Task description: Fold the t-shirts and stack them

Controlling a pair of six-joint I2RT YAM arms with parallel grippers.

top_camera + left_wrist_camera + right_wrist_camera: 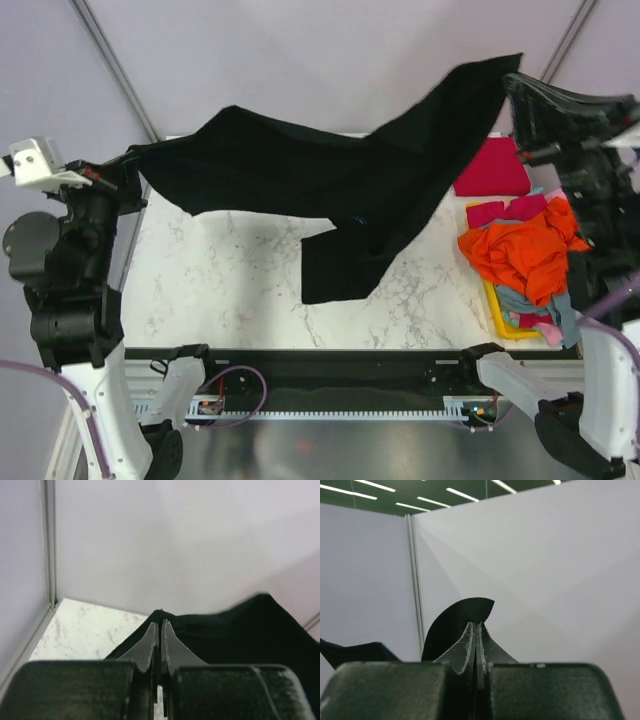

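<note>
The white marble surface [220,270] is being crossed by the black shirt [330,170], the biggest thing here. The shirt is being held up in the air above the surface and is being stretched from the left side to the far right corner. One loose part is being let hang down in the middle, and its low end is lying on or just above the surface; which one cannot be told.

At the right edge of the surface, a heap of shirts is being carried by the yellow basket [497,312]. The orange shirt [525,250] is being kept on top of the heap. The blue shirt [520,298] and a bit of the pink shirt [548,334] are being pressed under it, at the near side of the basket. The red shirt [492,168] is being kept flat on the surface, just behind the basket, and is partly being hidden by the black shirt.

The left end of the black shirt is being pinched by the left hand [132,165]. In the left wrist view, the left hand [160,625] is being squeezed tight on the edge of the black shirt [240,625].

The right end is being pinched by the right hand [512,85], high up. In the right wrist view, the right hand [476,626] is being squeezed tight on a fold of the black shirt [455,620].
</note>
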